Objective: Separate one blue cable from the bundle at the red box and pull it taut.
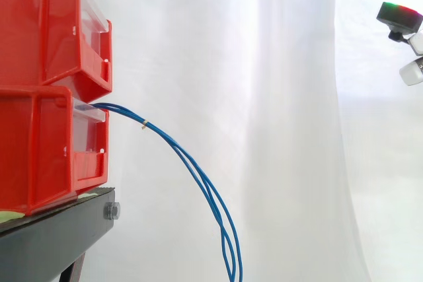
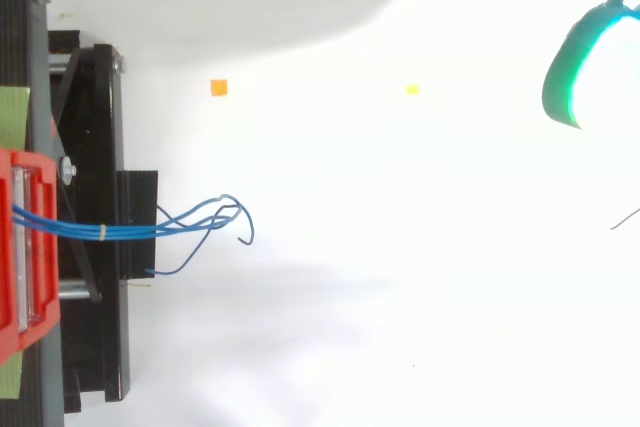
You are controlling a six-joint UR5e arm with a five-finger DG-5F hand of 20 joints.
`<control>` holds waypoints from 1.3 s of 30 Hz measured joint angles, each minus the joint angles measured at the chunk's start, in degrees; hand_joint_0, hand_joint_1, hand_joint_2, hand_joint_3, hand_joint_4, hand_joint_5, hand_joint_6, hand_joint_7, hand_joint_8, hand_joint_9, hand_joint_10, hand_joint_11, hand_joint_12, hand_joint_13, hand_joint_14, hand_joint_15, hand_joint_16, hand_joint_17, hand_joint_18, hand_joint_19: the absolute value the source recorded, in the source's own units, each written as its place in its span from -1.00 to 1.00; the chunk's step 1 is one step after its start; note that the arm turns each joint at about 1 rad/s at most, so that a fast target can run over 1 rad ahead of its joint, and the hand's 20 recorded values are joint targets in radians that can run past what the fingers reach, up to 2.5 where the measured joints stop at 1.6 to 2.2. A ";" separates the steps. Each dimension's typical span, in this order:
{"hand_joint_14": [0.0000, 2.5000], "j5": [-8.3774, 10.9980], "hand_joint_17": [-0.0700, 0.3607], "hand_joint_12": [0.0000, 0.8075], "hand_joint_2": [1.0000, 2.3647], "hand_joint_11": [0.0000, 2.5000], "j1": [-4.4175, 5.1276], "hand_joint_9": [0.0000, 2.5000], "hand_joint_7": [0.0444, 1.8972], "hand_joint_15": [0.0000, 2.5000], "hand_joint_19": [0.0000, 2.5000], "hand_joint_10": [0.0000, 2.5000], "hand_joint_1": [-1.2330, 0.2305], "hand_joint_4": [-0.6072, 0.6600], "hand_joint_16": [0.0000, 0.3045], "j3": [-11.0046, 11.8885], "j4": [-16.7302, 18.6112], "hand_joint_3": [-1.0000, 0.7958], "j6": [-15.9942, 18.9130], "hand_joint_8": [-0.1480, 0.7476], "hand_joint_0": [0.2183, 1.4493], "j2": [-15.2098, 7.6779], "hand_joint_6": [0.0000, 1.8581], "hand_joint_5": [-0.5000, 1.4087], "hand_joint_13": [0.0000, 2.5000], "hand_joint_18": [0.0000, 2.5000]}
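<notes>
A bundle of thin blue cables (image 1: 192,166) comes out of the lower red bin (image 1: 39,150) and droops in an arc down past the bottom edge of the side view. A small pale tie (image 1: 144,124) binds the strands near the bin. From above, the cables (image 2: 150,230) run right from the red bin (image 2: 15,247) and fan into loose curled ends (image 2: 232,213). My hand (image 1: 400,19) is at the far right edge, high up and well away from the cables, touching nothing. In the top view it glows green (image 2: 568,72) at the upper right.
A second red bin (image 1: 46,24) sits stacked on the lower one, both on a black stand (image 1: 59,232). An orange marker (image 2: 219,87) and a yellow marker (image 2: 412,90) lie on the white floor. A white curtain hangs behind.
</notes>
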 measured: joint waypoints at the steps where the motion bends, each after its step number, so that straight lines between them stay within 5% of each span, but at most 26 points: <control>1: -0.99 0.01 -0.13 -0.07 -1.00 -0.71 0.00 -0.59 -0.17 -0.81 -0.73 -0.99 -0.10 0.27 -0.66 0.00 0.00 -0.44 0.00 0.00 -0.59 0.00 -0.46 -0.72 -0.68 -0.86; 23: -0.99 0.40 -0.19 -0.10 -1.00 -0.66 0.37 -0.56 -0.16 -0.73 -0.69 -0.99 -0.12 0.27 -0.70 0.00 0.07 -0.44 -1.99 0.01 -0.58 -0.06 -0.46 -0.71 -0.56 -0.73; 32: -0.99 3.85 -0.20 -0.09 -1.00 -0.64 0.90 -0.54 -0.15 -0.72 -0.68 -0.99 -0.10 0.28 -0.70 0.00 5.41 -0.44 -8.28 0.02 -0.57 -0.92 -0.46 -0.71 -0.54 -0.70; 39: -0.99 5.60 -0.21 -0.09 -1.00 -0.63 1.08 -0.53 -0.14 -0.70 -0.67 -0.99 -0.10 0.29 -0.71 0.14 8.30 -0.44 -11.57 0.03 -0.56 -4.46 -0.46 -0.71 -0.52 -0.68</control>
